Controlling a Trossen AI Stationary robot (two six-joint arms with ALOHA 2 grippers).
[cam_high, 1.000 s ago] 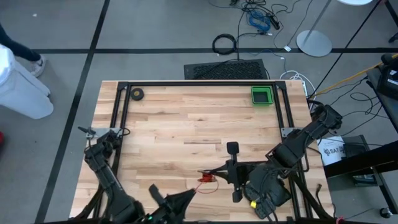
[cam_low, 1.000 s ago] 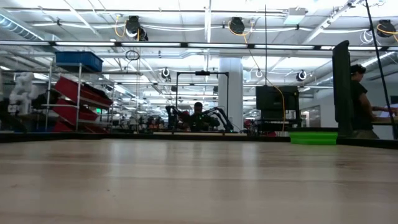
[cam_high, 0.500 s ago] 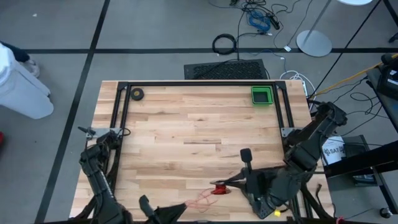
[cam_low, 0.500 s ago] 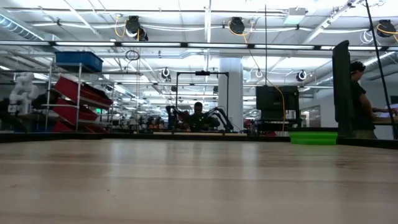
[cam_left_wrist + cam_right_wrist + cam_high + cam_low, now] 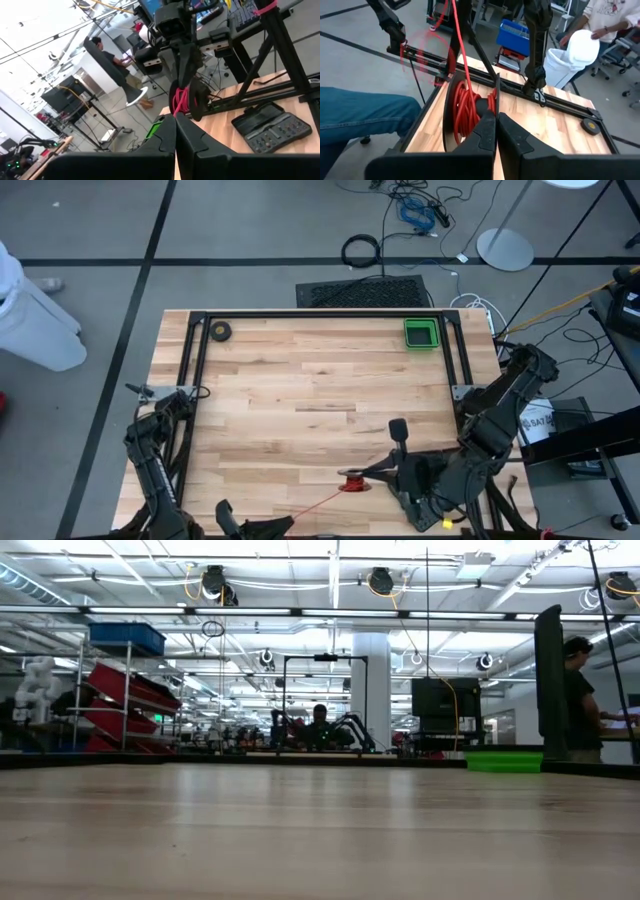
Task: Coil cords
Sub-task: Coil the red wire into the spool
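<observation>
Right gripper [image 5: 358, 477] raised over the table's near part, clamped on reel [image 5: 351, 482], left gripper [image 5: 300, 512] clenched on taut red cord [image 5: 322, 500], wrist views alone showing the red windings.

Robotics lab: shelving [image 5: 120, 690], distant robot arms [image 5: 320, 730].

Grey floor [image 5: 250, 220], white bin [image 5: 35, 320], ceiling lights [image 5: 380, 580]

The red cord [image 5: 318, 503] is very thin — partly wound on a small round black reel [image 5: 352, 481], partly stretched straight. The reel stands on its edge, above the near part of the desk [image 5: 300, 380], far from the green tray [image 5: 421, 334]. From the reel the free cord runs taut, toward the desk's near edge.
</observation>
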